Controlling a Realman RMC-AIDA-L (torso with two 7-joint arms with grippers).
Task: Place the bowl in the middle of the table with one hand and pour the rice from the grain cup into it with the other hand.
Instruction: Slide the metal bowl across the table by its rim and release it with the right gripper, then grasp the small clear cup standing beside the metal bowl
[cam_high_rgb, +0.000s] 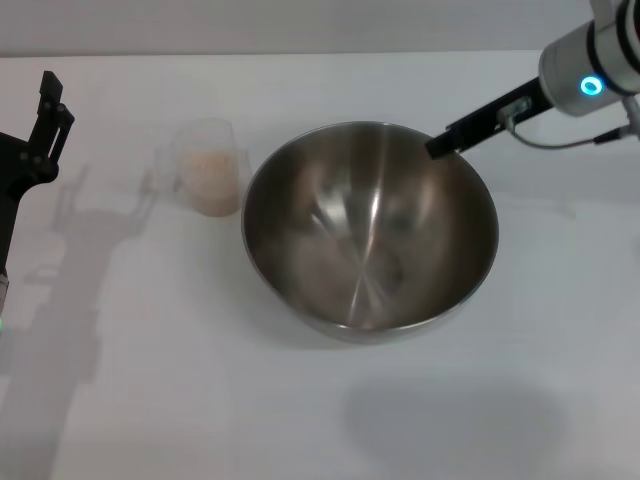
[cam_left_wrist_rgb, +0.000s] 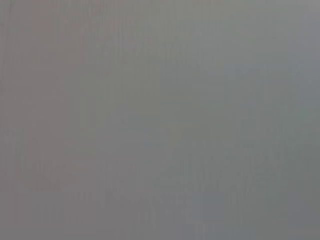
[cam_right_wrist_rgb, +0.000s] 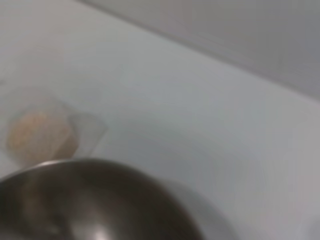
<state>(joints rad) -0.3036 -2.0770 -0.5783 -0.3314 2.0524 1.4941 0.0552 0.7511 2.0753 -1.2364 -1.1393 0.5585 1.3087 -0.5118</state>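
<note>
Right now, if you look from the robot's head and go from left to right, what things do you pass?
Left gripper at the table's edge → grain cup with rice inside → big steel bowl → right gripper, reaching the bowl's far rim.

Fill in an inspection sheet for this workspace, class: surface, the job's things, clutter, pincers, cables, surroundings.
Surface: plain white flat table, shadows on it.
Job's things: large shiny stainless-steel bowl near mid-table, no grains seen inside; small clear plastic grain cup upright beside it on the robot's left, apart from it, holding pale beige rice.
Clutter: nothing seen.
Pincers: right pincer at the bowl's far right rim; contact unclear. Left pincer raised at the table's left edge, away from the cup.
Cables: grey cable by the right arm.
Surroundings: pale wall strip behind the table; left wrist view blank.
</note>
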